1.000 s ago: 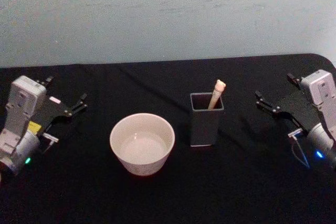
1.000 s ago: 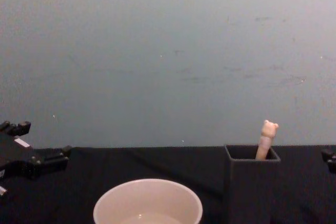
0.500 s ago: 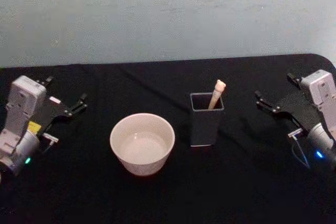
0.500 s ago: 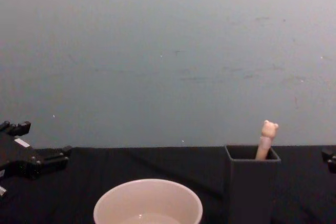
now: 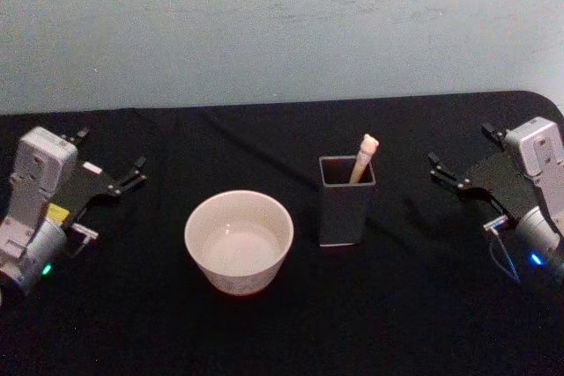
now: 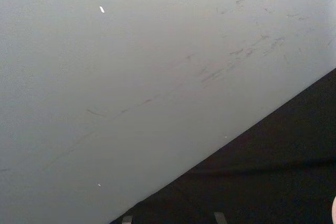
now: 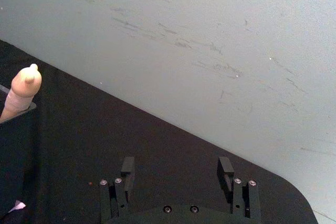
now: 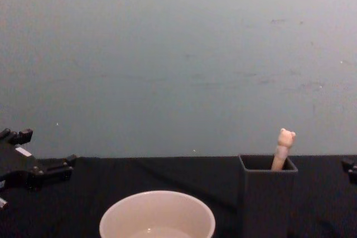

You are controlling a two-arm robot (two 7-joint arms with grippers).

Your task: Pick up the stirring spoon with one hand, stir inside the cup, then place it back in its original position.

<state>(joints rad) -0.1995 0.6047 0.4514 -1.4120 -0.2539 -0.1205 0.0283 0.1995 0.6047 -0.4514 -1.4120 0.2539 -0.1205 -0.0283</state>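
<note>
A black table (image 5: 397,305) stands before a pale wall (image 5: 282,24). Near its middle is the round cream cup (image 5: 238,272), which holds nothing but a shallow pale interior. Just to the cup's right, apart from it, stands the dark grey square holder (image 5: 345,209). The spoon (image 5: 364,154) rests inside the holder, leaning toward its far right corner, with only the peach handle and bear head above the rim; the bowl end is hidden inside.

The left gripper (image 5: 107,156) hovers at the table's left edge, well apart from the cup. Its two fingers are spread wide and hold nothing. The right gripper (image 5: 460,145) hovers at the table's right edge, well apart from the holder, pointing toward the middle. Its fingers are also spread wide and empty.

From the chest, the spoon (image 8: 283,146) rises above the holder (image 8: 268,199) and the cup (image 8: 157,194) sits lower left.

From the right wrist, the right gripper (image 7: 176,167) shows a clear gap between its fingers, with the spoon (image 7: 23,90) farther off.
</note>
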